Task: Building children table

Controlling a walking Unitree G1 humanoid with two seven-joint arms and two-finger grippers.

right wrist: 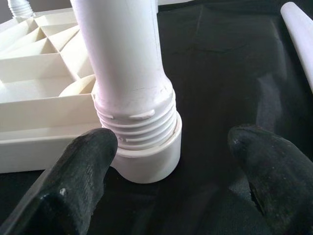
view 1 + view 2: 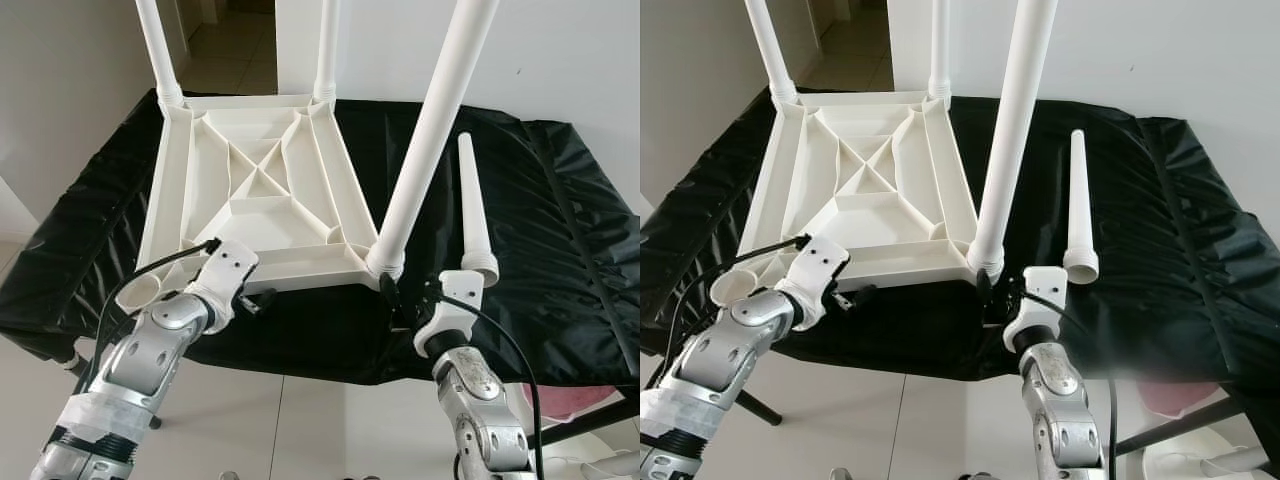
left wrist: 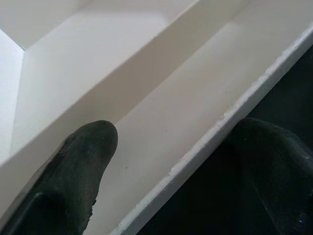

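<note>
Right gripper (image 1: 166,161) released, straddling near-right leg (image 2: 430,130) socket, threads exposed | left gripper (image 3: 171,161) spread astride tabletop (image 2: 250,190) rim | three legs standing; loose leg (image 2: 472,205) remaining.

Left claw (image 2: 262,297) reaching forward, fingers parted, right claw (image 1: 171,161) forward, fingers spread wide

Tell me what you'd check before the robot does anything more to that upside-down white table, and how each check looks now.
1. Table top lies flat on the black cover: ok.
2. Left tool straddles the table's near edge, fingers open: ok.
3. Near right leg fully screwed in: not ok, threads show above the socket.
4. Right tool open beside that socket: ok.
5. Spare leg lying loose within reach: ok.
6. Near left socket has no leg: not ok.
</note>
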